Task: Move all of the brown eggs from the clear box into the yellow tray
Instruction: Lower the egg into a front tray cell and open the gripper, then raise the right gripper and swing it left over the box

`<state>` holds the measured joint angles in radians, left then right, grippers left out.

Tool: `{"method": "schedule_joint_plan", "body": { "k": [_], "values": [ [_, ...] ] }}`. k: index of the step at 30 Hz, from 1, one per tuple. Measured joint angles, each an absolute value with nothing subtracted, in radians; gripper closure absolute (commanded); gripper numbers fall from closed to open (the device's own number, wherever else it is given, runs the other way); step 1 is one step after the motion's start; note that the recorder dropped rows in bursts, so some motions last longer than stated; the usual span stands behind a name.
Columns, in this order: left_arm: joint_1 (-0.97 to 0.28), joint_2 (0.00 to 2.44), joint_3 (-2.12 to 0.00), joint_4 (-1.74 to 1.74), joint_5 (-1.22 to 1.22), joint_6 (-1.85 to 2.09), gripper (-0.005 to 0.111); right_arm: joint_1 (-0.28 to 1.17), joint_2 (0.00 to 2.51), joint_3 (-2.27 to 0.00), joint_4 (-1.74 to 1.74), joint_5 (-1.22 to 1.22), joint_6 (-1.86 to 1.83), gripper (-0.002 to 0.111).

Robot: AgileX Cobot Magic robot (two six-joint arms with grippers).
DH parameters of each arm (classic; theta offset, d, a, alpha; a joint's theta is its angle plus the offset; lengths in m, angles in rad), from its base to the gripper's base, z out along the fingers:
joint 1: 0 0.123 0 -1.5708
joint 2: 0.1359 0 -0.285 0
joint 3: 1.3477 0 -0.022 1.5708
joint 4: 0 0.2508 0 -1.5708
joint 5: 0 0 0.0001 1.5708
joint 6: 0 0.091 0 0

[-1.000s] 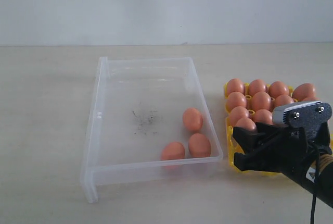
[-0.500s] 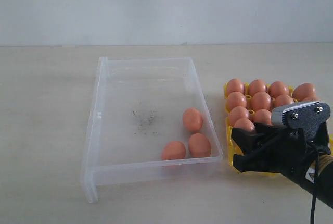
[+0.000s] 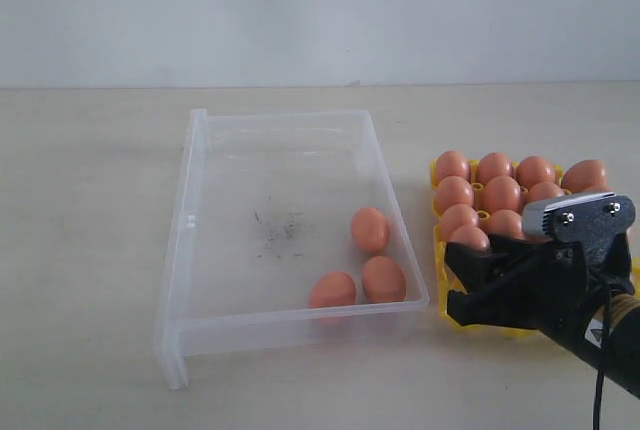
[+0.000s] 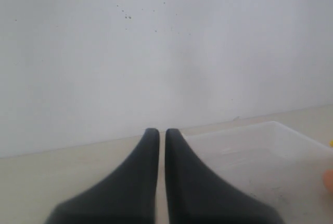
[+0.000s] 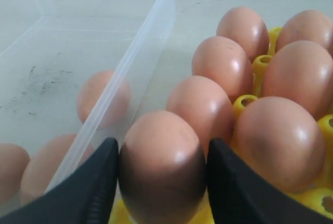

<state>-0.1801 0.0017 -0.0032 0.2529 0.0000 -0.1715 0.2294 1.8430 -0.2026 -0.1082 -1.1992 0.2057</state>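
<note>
Three brown eggs (image 3: 370, 229) in clear box (image 3: 280, 121); right claw (image 3: 458, 278) grips egg (image 5: 161, 156) at yellow tray (image 5: 260, 66); left claw (image 4: 162, 133) closed.

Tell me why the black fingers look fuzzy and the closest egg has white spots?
Left wrist view: the left gripper sits very close to the lens, so it blurs. Right wrist view: the white spots on the nearest brown egg are soft glare from the light. Exterior view: even light, only faint shadows.

Orange-brown eggs (image 3: 370, 230), bright yellow tray (image 5: 258, 78), clear box (image 3: 270, 333) with dark specks (image 3: 278, 230)
</note>
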Motion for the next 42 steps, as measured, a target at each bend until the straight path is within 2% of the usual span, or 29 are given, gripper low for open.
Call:
{"method": "schedule_joint_plan", "body": {
  "k": [19,23,28,30,35,42],
  "values": [
    [-0.180,0.002,-0.003,0.253,0.000,-0.171,0.103,0.229,1.843,-0.203,-0.118,-1.150,0.332,0.108],
    [-0.180,0.002,-0.003,0.253,0.000,-0.171,0.103,0.229,1.843,-0.203,-0.114,-1.146,0.339,0.090],
    [-0.180,0.002,-0.003,0.253,0.000,-0.171,0.103,0.229,1.843,-0.203,-0.114,-1.146,0.341,0.057],
    [-0.180,0.002,-0.003,0.253,0.000,-0.171,0.103,0.229,1.843,-0.203,-0.112,-1.146,0.341,0.051],
    [-0.180,0.002,-0.003,0.253,0.000,-0.171,0.103,0.229,1.843,-0.203,-0.083,-1.142,0.353,0.044],
    [-0.180,0.002,-0.003,0.253,0.000,-0.171,0.103,0.229,1.715,-0.201,-0.053,-1.145,0.359,0.045]
  ]
}}
